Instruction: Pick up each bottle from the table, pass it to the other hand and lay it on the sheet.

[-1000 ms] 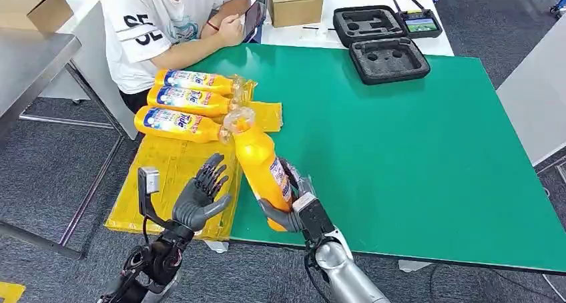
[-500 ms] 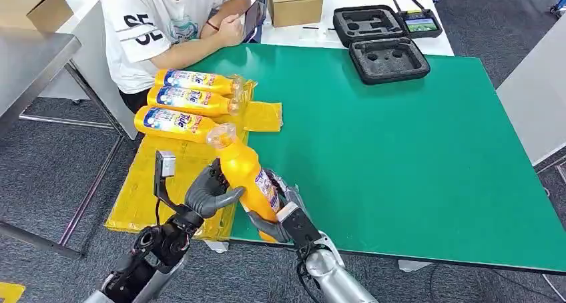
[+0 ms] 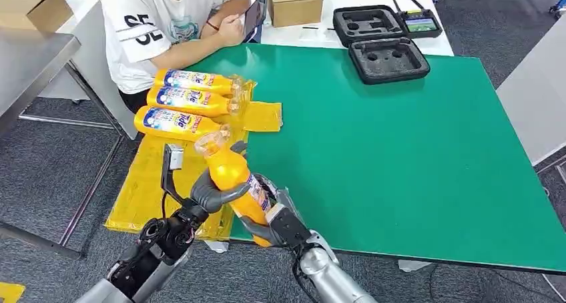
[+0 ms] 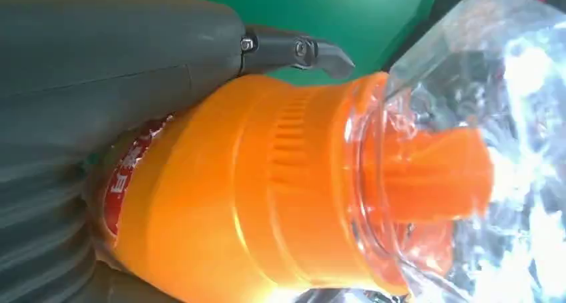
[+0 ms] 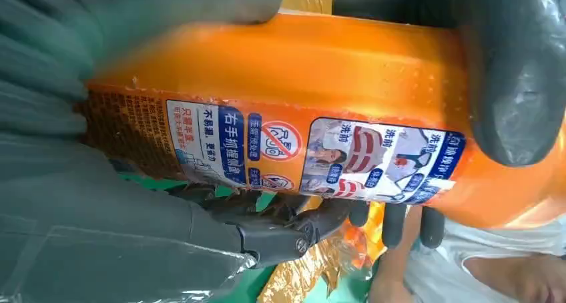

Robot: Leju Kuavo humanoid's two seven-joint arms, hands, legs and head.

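Bottle (image 3: 235, 178) gripped by left hand (image 3: 212, 195) and right hand (image 3: 269, 220).

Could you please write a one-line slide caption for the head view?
Both hands, left hand and right hand, grip an orange bottle beside the yellow sheet.

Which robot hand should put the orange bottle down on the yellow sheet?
Probably the left hand. It grips the orange bottle near the neck and sits on the yellow sheet's side. The right hand, holding the bottle's base, is farther off over the green table.
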